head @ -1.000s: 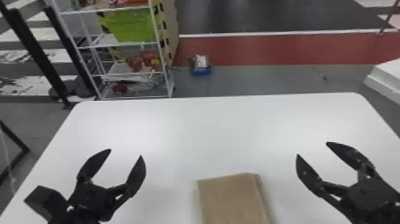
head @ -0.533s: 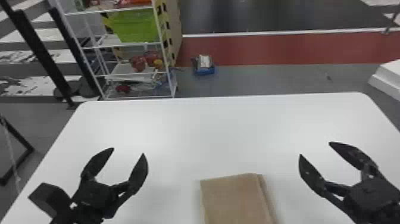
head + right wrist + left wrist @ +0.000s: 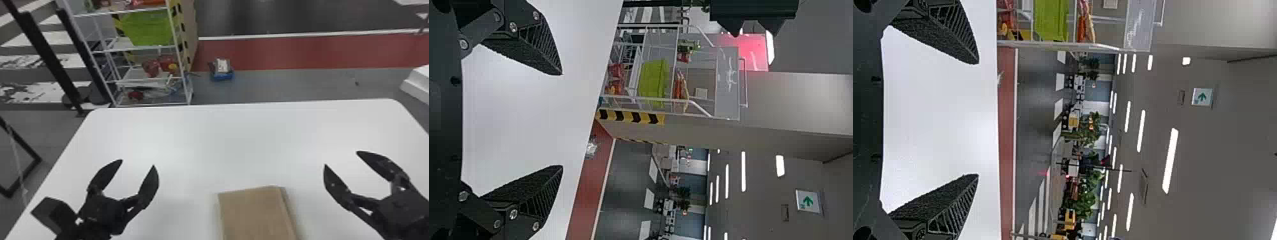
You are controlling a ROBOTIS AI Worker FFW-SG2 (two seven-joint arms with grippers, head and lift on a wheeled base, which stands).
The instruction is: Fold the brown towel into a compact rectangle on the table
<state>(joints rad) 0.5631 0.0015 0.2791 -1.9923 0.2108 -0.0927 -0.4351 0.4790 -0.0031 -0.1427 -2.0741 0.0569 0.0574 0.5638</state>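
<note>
"How are you set?"
"My left end effector (image 3: 138,163) and right end effector (image 3: 341,158) are both released, fingers spread."
"The brown towel (image 3: 255,212)?"
"Folded flat between them, apart from both, its near part cut off by my head view's bottom edge."
"Room?"
"White surface (image 3: 239,143) stretches beyond the towel to a straight far edge with rounded corners."

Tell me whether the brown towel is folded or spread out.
Folded: the brown towel lies flat on the table as a small block with straight edges, layers showing along its right side.
</note>
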